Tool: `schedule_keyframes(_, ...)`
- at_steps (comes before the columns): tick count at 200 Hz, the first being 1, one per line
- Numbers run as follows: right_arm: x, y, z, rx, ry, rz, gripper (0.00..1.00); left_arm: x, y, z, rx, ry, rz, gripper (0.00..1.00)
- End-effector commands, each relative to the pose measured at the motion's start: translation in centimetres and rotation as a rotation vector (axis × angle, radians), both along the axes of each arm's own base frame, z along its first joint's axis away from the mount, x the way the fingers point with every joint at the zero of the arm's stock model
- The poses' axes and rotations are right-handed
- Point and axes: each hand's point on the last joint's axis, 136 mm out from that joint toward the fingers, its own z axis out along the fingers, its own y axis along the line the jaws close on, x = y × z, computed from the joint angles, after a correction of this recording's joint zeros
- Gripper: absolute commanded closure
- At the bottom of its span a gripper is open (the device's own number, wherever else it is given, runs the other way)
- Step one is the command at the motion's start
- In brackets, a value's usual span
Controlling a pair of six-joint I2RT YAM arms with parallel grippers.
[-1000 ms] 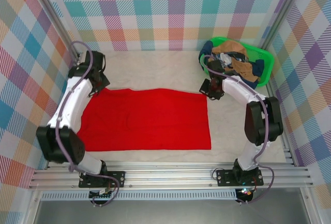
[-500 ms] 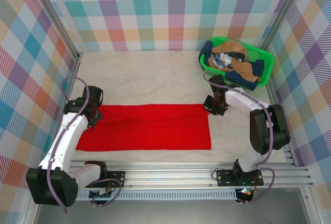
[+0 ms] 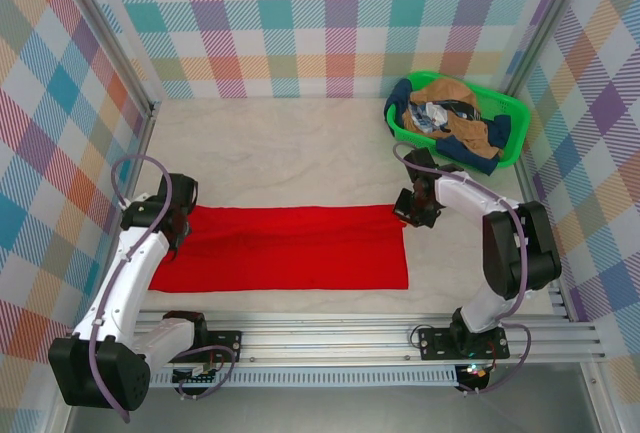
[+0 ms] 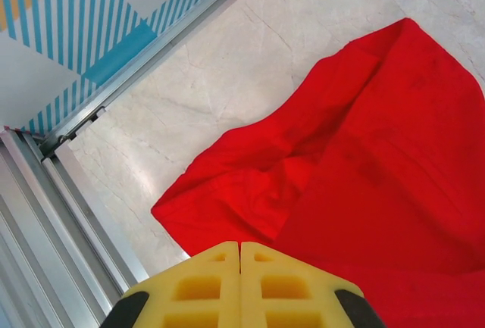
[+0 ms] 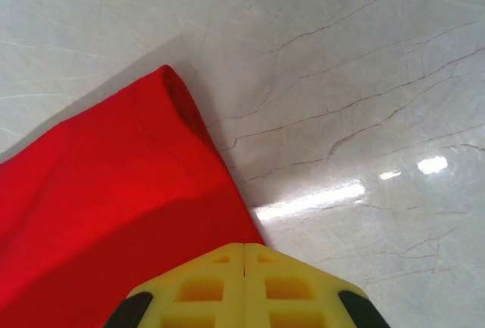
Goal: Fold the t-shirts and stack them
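Along the near edge of our tabletop the red t-shirt lies as a long band, with one lengthwise fold apparently made. The green basket in the far right corner holds the other t-shirts, unfolded. Our left gripper and right gripper each clench a red corner. Nothing is stacked yet.

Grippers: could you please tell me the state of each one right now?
Left gripper: closed, holding the red t-shirt.
Right gripper: closed, holding the red t-shirt.

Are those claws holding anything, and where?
Yes: the red t-shirt. The left gripper pinches its far left corner, the right gripper its far right corner.
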Motion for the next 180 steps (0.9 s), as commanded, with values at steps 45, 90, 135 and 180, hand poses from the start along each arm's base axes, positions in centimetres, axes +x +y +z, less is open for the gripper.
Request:
schedule_keyframes(45,-2.8,-0.2,-1.5,-0.001,0.086,-0.016,1.00,-2.3,0.8,-2.0,0.035,0.073,0.054,1.00)
schedule_keyframes(90,-2.5,0.2,-0.7,0.020,0.067,-0.018,1.00,-2.6,1.0,-2.4,0.045,0.074,0.084,1.00)
schedule_keyframes(135,-2.6,0.4,0.4,0.030,0.058,-0.020,1.00,-1.5,1.6,-1.3,0.089,0.049,0.093,1.00)
schedule_keyframes(180,-3.2,0.6,-0.4,0.031,0.082,-0.018,1.00,-1.6,1.9,-1.4,0.115,0.068,0.096,1.00)
